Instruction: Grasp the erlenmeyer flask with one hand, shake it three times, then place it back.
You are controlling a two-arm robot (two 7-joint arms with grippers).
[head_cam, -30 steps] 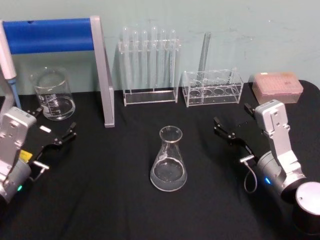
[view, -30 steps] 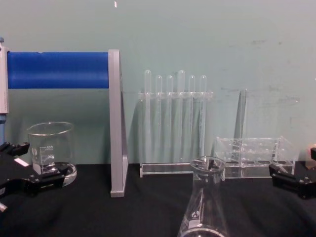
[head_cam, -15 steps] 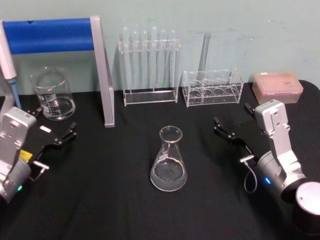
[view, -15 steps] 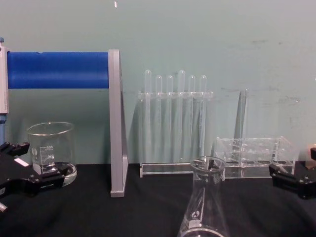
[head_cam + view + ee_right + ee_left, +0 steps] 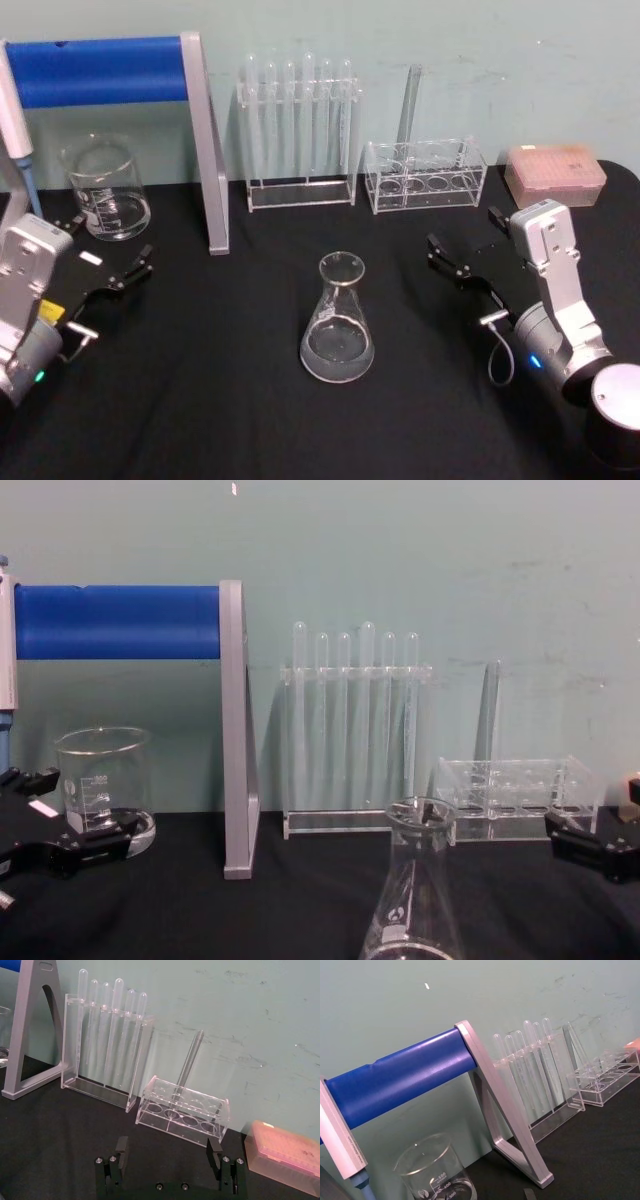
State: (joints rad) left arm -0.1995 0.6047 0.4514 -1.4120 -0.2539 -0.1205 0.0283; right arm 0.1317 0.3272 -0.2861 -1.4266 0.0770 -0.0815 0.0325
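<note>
Right claw point(image 5: 462, 255) open wide, holding nothing, hovering low over black counter point(image 5: 200, 400) to right of erlenmeyer flask point(image 5: 338, 320), well apart. Left claw point(image 5: 105, 262) also spread open, empty, parked near beaker point(image 5: 105, 188) at far left. Flask upright mid-counter, in front of test tube rack point(image 5: 300, 130), untouched.

Step in hand: approach for grasp. Likely best: bring right claw level with neck, fingers straddling it below flared rim, close gently; glass smooth, may slip. Keep flask upright, clear of racks while shaking.
</note>
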